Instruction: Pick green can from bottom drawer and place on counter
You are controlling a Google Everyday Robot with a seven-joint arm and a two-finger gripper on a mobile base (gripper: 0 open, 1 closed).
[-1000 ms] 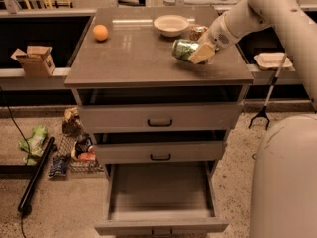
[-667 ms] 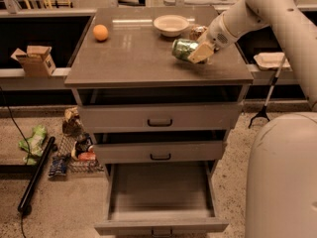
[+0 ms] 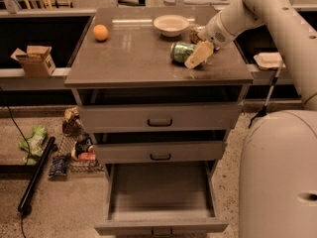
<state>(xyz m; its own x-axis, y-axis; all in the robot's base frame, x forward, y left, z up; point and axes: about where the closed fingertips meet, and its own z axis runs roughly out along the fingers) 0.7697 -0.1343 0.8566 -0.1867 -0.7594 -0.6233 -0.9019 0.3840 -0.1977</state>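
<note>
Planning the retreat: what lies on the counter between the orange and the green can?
Bare counter in the camera view; the white bowl sits farther back. The gripper is against the green can.

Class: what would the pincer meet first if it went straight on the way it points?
Probably the green can, lying right at the pincer's tip on the counter; depth is hard to judge.

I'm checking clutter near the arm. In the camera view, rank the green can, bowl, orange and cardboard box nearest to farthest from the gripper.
The gripper is over the counter's right side.
1. green can, right beside it.
2. bowl, behind it, near the counter's back edge.
3. orange, counter's back left.
4. cardboard box, off the counter, far left.
</note>
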